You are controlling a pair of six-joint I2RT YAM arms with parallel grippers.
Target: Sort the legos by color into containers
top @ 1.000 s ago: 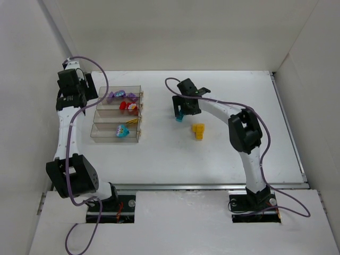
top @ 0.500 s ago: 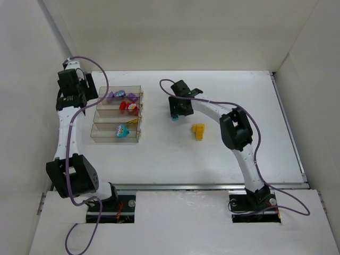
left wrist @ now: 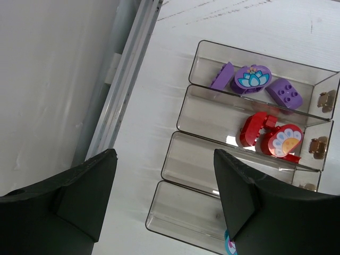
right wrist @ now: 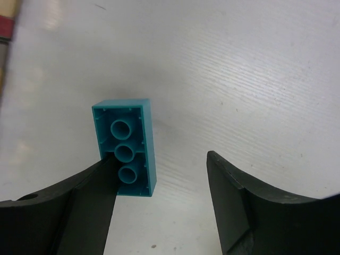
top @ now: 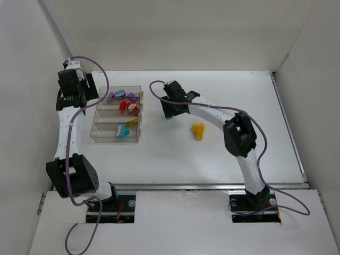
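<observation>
While right gripper (right wrist: 159, 166) hangs w/ fingers spread, cyan brick (right wrist: 125, 149) sits hollow side to cam, touching one finger, clear of the other, near bins (top: 139, 106). Prob light, stiff, slick; pinch across long flat sides. Left gripper (left wrist: 164, 159) spread, empty.

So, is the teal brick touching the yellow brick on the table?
Apart. The top view shows it plainly: a strip of bare table lies between the teal brick and the yellow brick.
</observation>
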